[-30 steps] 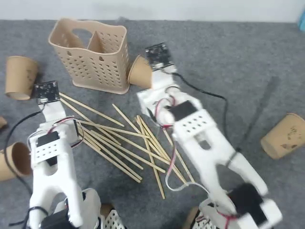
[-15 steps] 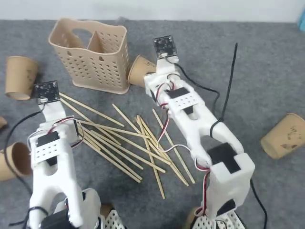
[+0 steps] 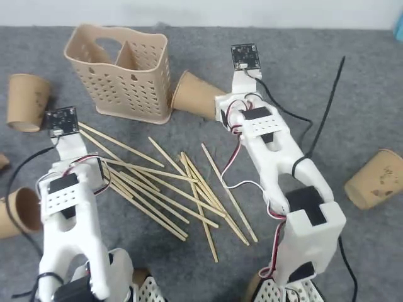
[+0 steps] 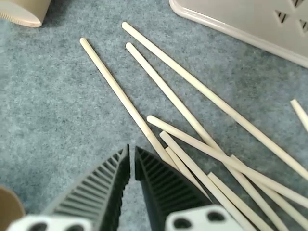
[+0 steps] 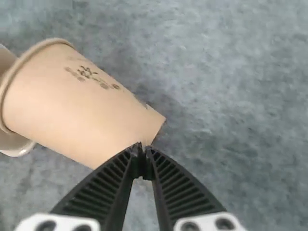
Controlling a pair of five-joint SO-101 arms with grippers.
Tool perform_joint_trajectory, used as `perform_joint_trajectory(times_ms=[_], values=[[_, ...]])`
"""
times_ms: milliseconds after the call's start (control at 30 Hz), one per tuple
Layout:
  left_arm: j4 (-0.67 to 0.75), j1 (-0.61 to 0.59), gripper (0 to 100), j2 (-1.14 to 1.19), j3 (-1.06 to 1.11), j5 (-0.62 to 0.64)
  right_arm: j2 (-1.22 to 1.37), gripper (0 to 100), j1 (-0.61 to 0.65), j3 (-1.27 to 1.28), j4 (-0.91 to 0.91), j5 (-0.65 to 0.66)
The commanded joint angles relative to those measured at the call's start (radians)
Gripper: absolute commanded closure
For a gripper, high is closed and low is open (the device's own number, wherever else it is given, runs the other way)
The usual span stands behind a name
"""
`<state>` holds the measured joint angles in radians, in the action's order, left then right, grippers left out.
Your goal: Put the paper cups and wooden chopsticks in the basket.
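A tan paper cup (image 3: 195, 94) lies on its side on the grey carpet, its mouth against the perforated beige basket (image 3: 119, 69). My right gripper (image 3: 221, 108) sits at the cup's base. In the right wrist view that gripper (image 5: 142, 150) is shut, its tips touching the lower side of the cup (image 5: 77, 110). Several wooden chopsticks (image 3: 170, 189) lie scattered between the arms. My left gripper (image 4: 131, 150) is shut and holds nothing. It hovers over the carpet beside the ends of the chopsticks (image 4: 125, 96), with the basket's foot (image 4: 250, 21) beyond them.
Three more paper cups lie on their sides. One cup (image 3: 25, 100) is left of the basket, another cup (image 3: 19, 211) is by the left arm (image 3: 63, 195), and a third cup (image 3: 374, 179) is at the far right. Black cables trail beside the right arm.
The right arm has swung to the right and stretched out, uncovering the cup beside the basket. Its gripper now sits at the cup's base. The left arm has not moved.
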<state>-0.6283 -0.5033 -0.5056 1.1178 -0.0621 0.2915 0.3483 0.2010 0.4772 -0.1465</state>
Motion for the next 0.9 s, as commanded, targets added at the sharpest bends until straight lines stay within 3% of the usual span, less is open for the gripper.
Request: perform_joint_trajectory(times_ms=[0,567,867], values=[[0.025,-0.003,99,-0.041,-0.007,-0.002,-0.013,99.0,-0.048,-0.017,0.041,-0.009],[0.025,-0.003,99,-0.041,-0.004,-0.002,0.036,99.0,-0.091,0.006,0.038,-0.012],[0.025,-0.003,99,-0.041,-0.005,-0.002,-0.395,98.6,0.036,0.184,0.108,-0.011]])
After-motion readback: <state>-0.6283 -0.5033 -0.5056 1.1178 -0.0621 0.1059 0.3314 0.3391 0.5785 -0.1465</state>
